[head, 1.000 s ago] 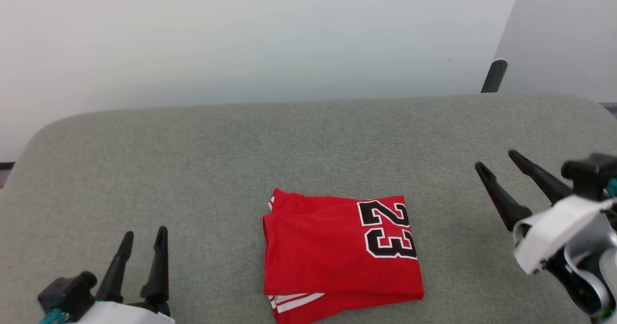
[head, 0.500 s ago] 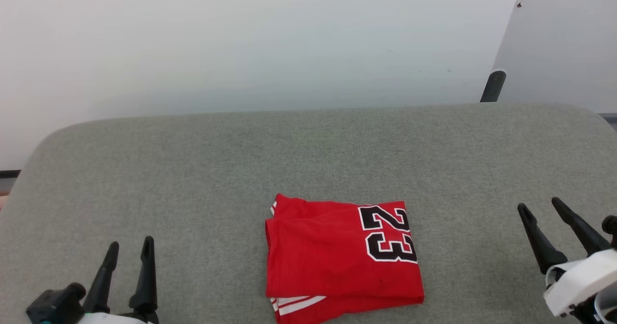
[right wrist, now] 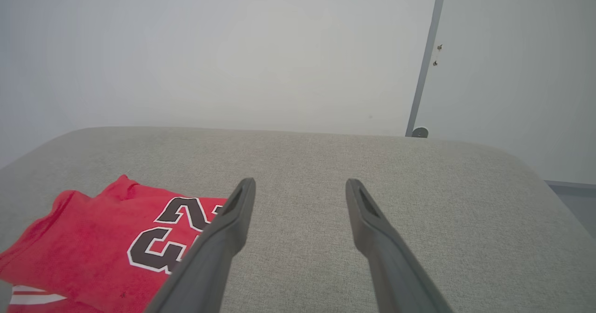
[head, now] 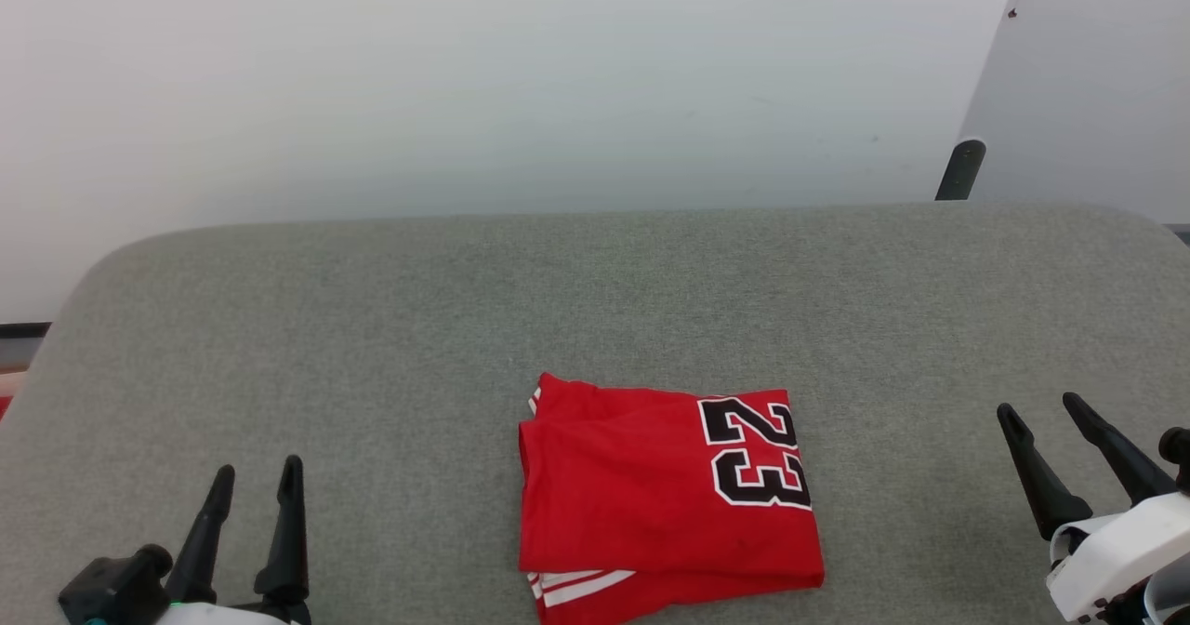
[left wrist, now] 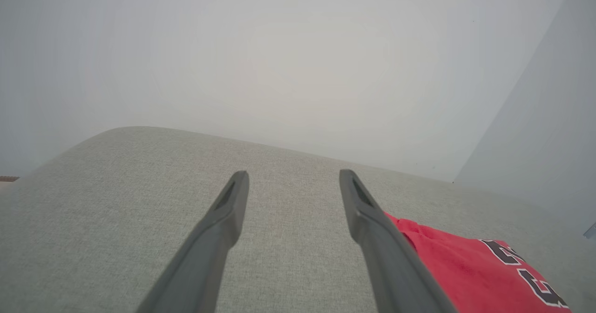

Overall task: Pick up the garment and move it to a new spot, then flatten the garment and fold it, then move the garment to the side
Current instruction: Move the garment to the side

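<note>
Garment [head: 669, 495]: lies folded into a compact rectangle on the grey padded surface [head: 595, 281], between the two grippers and touching neither. The black white-edged "23" is face up on the half towards the right gripper. White stripes peek out from under the fold on the edge closest to the robot.

Left gripper [head: 258, 467]: fingers spread with a clear gap, nothing between them. It hovers low over the surface, and the garment is well off to its right. In the left wrist view its fingers [left wrist: 223, 229] point along bare grey fabric. A red corner of the garment shows just past the right-hand finger, partly hidden behind it.

Right gripper [head: 1037, 405]: fingers likewise apart and empty. The garment is to its left, with a strip of bare surface between them. In the right wrist view the "23" sits beside the left-hand finger, which covers part of the shirt's edge. Ahead of the fingertips the surface runs to its rounded far edge.

Beyond both grippers stands a pale wall [head: 465, 76]. A dark post [head: 960, 169] rises behind the far edge of the surface, ahead of the right gripper.
</note>
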You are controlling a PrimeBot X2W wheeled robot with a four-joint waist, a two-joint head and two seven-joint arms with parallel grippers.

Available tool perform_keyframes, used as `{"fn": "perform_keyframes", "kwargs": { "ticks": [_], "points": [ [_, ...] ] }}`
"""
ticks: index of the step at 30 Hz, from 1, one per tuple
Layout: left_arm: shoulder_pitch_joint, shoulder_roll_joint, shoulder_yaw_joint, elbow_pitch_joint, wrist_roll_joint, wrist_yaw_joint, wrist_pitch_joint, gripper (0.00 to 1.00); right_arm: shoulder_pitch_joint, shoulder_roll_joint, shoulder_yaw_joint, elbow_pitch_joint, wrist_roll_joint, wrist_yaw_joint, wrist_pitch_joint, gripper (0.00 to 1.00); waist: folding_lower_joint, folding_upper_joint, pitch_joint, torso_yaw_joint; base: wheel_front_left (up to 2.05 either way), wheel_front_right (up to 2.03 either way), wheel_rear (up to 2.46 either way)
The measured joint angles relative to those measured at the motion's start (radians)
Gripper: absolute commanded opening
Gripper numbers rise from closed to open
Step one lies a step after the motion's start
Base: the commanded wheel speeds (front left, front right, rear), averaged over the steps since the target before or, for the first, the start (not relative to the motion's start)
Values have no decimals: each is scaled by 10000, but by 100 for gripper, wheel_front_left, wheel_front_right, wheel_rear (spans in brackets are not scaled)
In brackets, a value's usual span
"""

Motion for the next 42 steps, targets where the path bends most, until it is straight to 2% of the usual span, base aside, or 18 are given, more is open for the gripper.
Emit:
{"fn": "perform_keyframes", "kwargs": {
  "ticks": [8, 21, 33, 42],
  "points": [
    [-37, 102, -86, -25, 0, 0, 0, 100, -61, 71, 213, -67, -19, 0, 234, 100, 0, 0, 38, 230, 0, 0, 0],
    [-193, 184, -270, 40, -8, 0, 0, 100, -1001, 161, 1394, 278, 82, 0, 1032, 100, 0, 0, 194, 1102, 0, 0, 0],
    [-593, 86, -560, 8, -61, 0, 0, 100, -1708, -13, 1714, 1114, 360, 0, 3018, 100, 0, 0, 814, 1723, 0, 0, 0],
    [-1116, -171, -732, 46, 6, 0, 0, 100, -1990, 81, 1747, 1453, 673, 0, 4938, 100, 0, 0, 1576, 1968, 0, 0, 0]
  ]
}}
